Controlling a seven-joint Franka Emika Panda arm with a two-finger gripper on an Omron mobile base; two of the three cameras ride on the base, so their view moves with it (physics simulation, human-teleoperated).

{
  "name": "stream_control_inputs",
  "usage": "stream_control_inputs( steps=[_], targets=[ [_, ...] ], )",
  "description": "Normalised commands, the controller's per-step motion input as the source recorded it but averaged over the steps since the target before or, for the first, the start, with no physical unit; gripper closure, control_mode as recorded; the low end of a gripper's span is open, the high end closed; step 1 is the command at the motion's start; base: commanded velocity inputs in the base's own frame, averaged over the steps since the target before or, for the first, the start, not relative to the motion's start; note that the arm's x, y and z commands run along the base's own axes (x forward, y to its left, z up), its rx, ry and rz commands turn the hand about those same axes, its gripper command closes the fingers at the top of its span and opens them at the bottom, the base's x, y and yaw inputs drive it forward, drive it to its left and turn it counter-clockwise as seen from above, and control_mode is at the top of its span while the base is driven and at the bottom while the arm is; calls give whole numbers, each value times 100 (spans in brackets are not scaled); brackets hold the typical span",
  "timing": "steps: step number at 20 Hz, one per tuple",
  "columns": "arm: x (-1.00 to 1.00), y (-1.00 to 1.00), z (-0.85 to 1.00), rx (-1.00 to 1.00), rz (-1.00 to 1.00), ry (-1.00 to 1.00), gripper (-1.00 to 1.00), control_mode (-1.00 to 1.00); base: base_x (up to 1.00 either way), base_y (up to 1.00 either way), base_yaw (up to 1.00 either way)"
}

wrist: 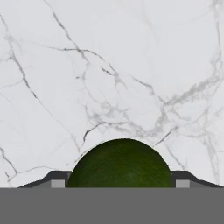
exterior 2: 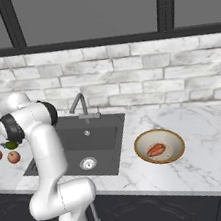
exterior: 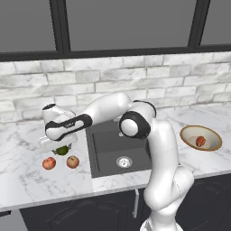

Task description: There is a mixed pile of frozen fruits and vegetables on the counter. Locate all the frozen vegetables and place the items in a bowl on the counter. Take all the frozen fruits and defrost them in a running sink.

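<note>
My gripper (exterior: 56, 146) hangs low over the left counter (exterior: 27, 180), hand pointing down. Both fingertips press against the sides of the dark green ball (wrist: 120, 164), so the gripper (wrist: 120, 181) is shut on it. That ball (exterior: 62, 150) peeks out under the hand, just behind the two apple-like fruits: the redder one (exterior: 49, 163) and the red-tan one (exterior: 72, 161). The elongated red-orange piece (exterior 2: 156, 149) lies inside the wooden-rimmed bowl (exterior 2: 139, 148), right of the sink (exterior 2: 93, 135). I cannot tell whether the green ball rests on the marble.
The dark basin with its silver drain (exterior: 124, 161) sits between the fruits and the bowl (exterior: 185, 133). A curved grey faucet (exterior 2: 79, 105) stands at the sink's back edge. A pale brick wall runs behind the counter, and my own arm arches over the sink's left side.
</note>
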Motion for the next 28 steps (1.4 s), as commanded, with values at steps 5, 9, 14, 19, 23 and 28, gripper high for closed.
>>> stream_control_inputs(
  steps=[5,9,14,19,23,28],
  targets=[
    [-37,-36,35,0,-7,0,100,-100,0,0,0],
    [-38,-55,36,2,-12,0,100,-100,0,0,0],
    [-40,-58,34,5,-12,0,100,-100,0,0,0],
    [-35,-57,34,5,-12,0,100,-100,0,0,0],
    [-34,-55,33,4,-12,0,100,-100,0,0,0],
    [-21,-51,18,-1,-13,1,100,-100,0,0,0]
  ],
)
